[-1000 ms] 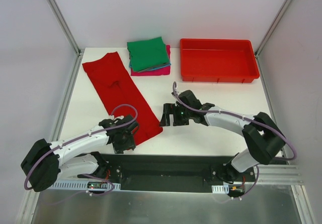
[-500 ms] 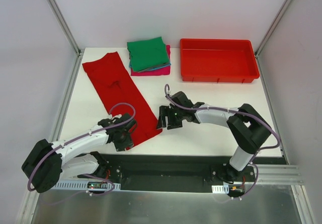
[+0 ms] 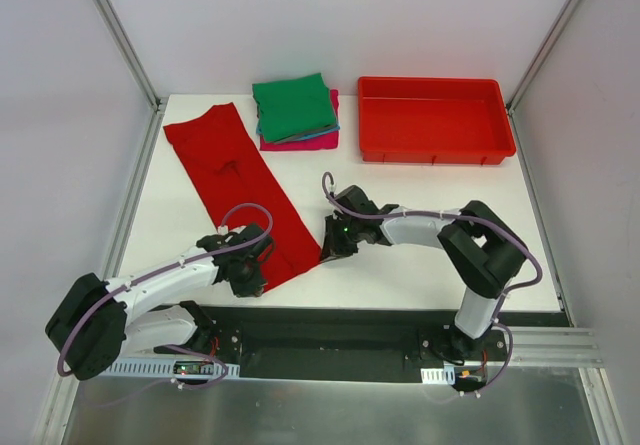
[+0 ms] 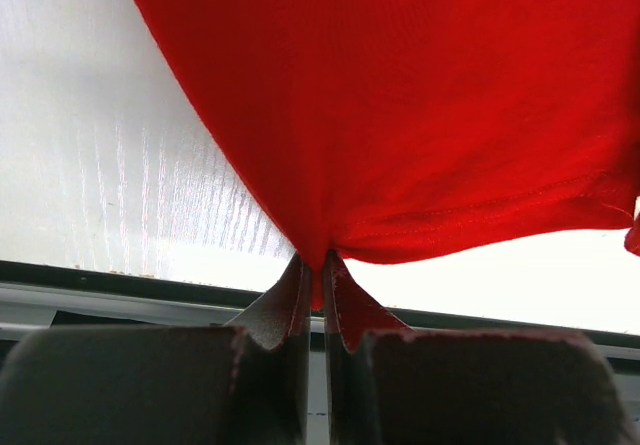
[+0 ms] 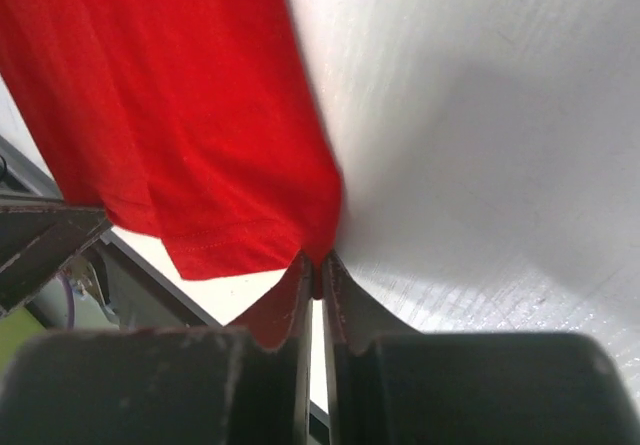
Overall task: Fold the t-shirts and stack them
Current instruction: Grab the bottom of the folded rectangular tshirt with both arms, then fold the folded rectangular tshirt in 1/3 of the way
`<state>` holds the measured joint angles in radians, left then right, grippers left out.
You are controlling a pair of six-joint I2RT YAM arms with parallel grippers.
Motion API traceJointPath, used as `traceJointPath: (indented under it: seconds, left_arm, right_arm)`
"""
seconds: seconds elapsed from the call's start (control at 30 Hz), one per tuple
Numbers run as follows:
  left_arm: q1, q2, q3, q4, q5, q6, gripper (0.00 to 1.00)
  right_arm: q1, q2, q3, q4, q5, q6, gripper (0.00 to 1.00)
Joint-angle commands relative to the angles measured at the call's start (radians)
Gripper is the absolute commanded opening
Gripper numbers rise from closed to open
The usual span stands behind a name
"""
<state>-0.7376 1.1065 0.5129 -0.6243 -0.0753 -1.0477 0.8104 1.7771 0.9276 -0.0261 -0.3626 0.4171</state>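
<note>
A long red t-shirt (image 3: 238, 185) lies flat as a diagonal strip on the white table (image 3: 400, 265), running from the back left to the near middle. My left gripper (image 3: 256, 277) is shut on its near hem, left corner (image 4: 318, 265). My right gripper (image 3: 328, 251) is shut on the near right corner of the same hem (image 5: 318, 261). A stack of folded t-shirts (image 3: 294, 111), green on top with teal and magenta below, sits at the back centre.
A red plastic bin (image 3: 434, 119) stands at the back right. The black mounting rail (image 3: 330, 335) runs along the table's near edge, on the near side of both grippers. Aluminium frame posts (image 3: 120, 35) rise at the back corners.
Both grippers have shut on the red t-shirt's near hem corners. The right arm has come down to the cloth's right corner; the left gripper barely shifted.
</note>
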Motion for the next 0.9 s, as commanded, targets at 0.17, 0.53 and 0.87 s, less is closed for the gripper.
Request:
traceJointPath:
  seconds: [0.17, 0.53, 0.87]
  left_arm:
    - [-0.02, -0.069, -0.054, 0.006, 0.1, 0.035, 0.0]
    - [-0.223, -0.194, -0.025, 0.008, 0.224, -0.075, 0.0]
    - [-0.261, -0.229, 0.068, -0.035, 0.051, -0.107, 0.0]
  right_arm:
    - [0.007, -0.073, -0.075, 0.129, 0.028, -0.011, 0.01]
    - [0.021, -0.347, -0.314, 0.144, -0.047, 0.078, 0.0]
    - [0.029, -0.418, -0.214, 0.031, -0.059, 0.034, 0.01]
